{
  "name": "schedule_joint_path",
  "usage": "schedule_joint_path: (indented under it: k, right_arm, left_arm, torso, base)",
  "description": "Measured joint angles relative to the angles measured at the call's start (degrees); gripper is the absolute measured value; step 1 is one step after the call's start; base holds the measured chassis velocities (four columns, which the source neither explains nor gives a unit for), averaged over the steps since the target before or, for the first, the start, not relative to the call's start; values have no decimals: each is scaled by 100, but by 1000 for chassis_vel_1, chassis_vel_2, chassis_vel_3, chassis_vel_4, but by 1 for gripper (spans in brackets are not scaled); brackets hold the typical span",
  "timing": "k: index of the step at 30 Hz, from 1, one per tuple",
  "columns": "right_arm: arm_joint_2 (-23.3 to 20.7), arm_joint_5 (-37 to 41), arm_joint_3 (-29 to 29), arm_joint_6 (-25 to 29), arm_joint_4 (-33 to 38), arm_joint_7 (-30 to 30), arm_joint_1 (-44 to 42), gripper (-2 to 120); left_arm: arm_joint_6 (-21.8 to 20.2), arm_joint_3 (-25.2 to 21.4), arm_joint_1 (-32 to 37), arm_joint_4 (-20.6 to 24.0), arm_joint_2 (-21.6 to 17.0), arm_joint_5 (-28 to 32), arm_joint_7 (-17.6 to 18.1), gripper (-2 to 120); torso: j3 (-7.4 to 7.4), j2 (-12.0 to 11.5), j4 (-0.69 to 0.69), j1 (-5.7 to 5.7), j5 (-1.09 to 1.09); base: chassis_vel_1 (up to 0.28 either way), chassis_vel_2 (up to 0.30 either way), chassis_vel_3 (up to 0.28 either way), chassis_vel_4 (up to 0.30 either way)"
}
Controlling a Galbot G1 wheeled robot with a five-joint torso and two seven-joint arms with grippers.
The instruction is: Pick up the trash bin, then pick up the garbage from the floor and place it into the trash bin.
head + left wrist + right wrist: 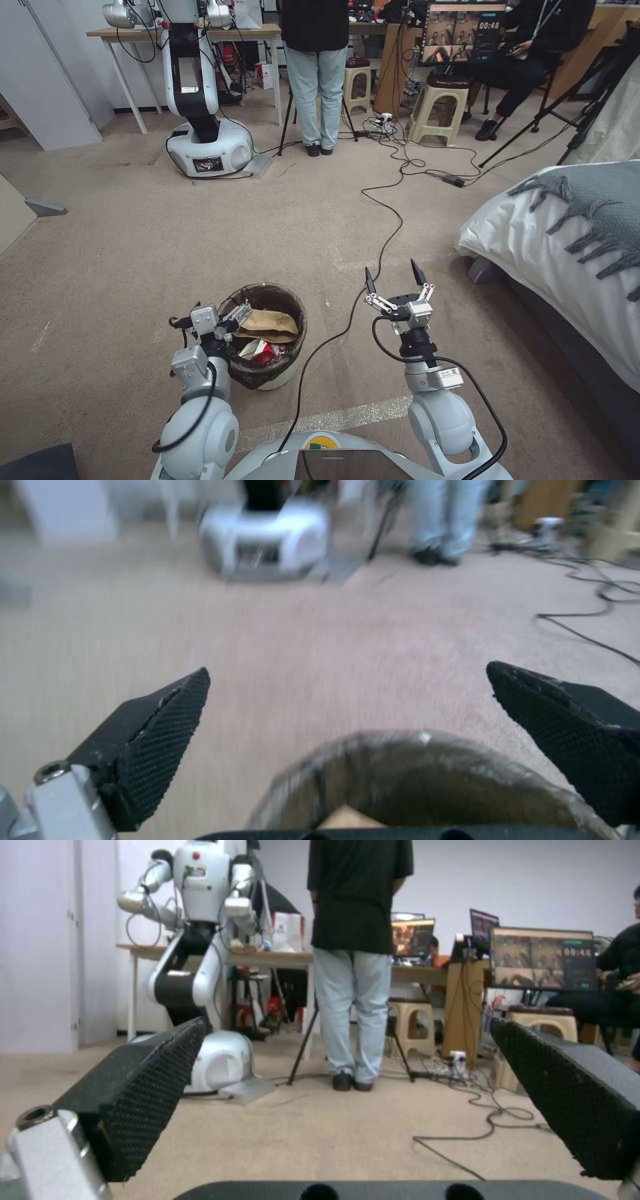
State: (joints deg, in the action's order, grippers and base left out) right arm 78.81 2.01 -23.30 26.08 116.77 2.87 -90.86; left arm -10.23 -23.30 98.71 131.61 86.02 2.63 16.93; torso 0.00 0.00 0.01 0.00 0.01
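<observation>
- On the carpet [133,267] low left, the bin [270,373] stands with garbage [267,333] inside; the left gripper [233,319] is at its rim, jaws spread wide, holding nothing.
- Best to stay open and draw back from the rim.
- Right gripper [393,277] hovers open, empty.
- Cable [380,247], bed [567,227] nearby.

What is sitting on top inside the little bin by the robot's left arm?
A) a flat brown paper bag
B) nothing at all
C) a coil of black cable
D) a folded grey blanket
A: in the head view, a flat brown paper bag lies across the top of the bin, with red-and-white wrappers beneath it.
</observation>
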Motion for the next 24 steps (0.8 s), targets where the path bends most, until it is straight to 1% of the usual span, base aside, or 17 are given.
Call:
schedule_joint_path:
  k: [1,2,3,4,5,7,11,24]
  right_arm:
    - [0,0,0,0,0,0,0,100]
    - [18,-42,-2,-31,41,46,-46,100]
    - [38,-87,-14,-62,82,91,-89,100]
    - [38,-87,-14,-62,82,91,-89,100]
    - [53,-108,-18,-69,88,114,-114,100]
    - [80,-153,-25,-69,85,135,-175,100]
    - [102,-214,-25,-69,78,150,-228,100]
    - [103,-219,-26,-70,75,151,-230,100]
  left_arm:
    - [0,0,0,0,0,0,0,100]
    - [303,3,80,-50,-41,-426,-258,100]
    - [759,-8,146,-167,-72,-884,-504,100]
    - [759,-8,146,-167,-72,-884,-504,100]
    - [1013,-18,171,-247,-74,-1098,-598,100]
    - [1327,-17,229,-392,-54,-1397,-702,100]
    - [1410,12,267,-471,-37,-1449,-703,100]
    - [1394,12,263,-478,-31,-1394,-661,100]
  torso:
    - [0,0,0,0,0]
    - [0,0,-1,0,0]
    - [0,0,-1,0,-2]
    - [0,0,-1,0,-2]
    - [0,0,-1,0,-1]
    - [0,0,-1,0,-2]
    - [0,0,-1,0,-1]
    - [0,0,-1,0,-1]
  base:
    - [0,0,0,0]
    - [0,0,0,0]
    - [0,0,0,0]
    - [0,0,0,0]
    - [0,0,0,0]
    - [0,0,0,0]
    - [0,0,0,0]
    - [0,0,0,0]
